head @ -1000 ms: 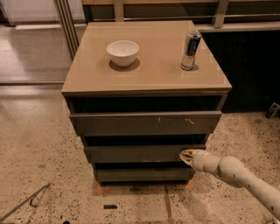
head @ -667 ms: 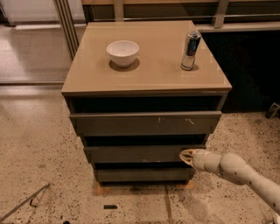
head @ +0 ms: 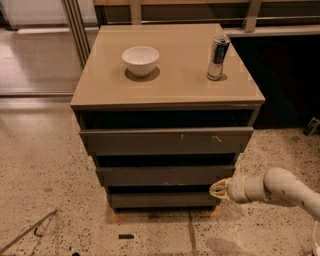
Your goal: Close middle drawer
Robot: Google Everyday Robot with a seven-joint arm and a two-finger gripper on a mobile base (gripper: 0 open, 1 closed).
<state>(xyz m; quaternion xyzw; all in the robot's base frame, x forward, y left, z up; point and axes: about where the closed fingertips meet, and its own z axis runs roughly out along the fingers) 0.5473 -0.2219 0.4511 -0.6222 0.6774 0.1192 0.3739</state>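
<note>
One gripper (head: 219, 189), low by the lower right corner of the middle drawer (head: 165, 175), can't tell if it's spread or pinched. White arm (head: 280, 190) reaches in roughly level from the right. Drawer's front sits second down the cabinet (head: 170, 90), dark gap above.

- Speckled terrazzo floor (head: 45, 170) surrounds the bench (head: 170, 65).
- A metal railing (head: 252, 15) runs behind the bench's back edge.
- A dark panel (head: 285, 85) stands beyond its right edge.
- The end effector (head: 218, 189) sits by the bench's lower right front corner.
</note>
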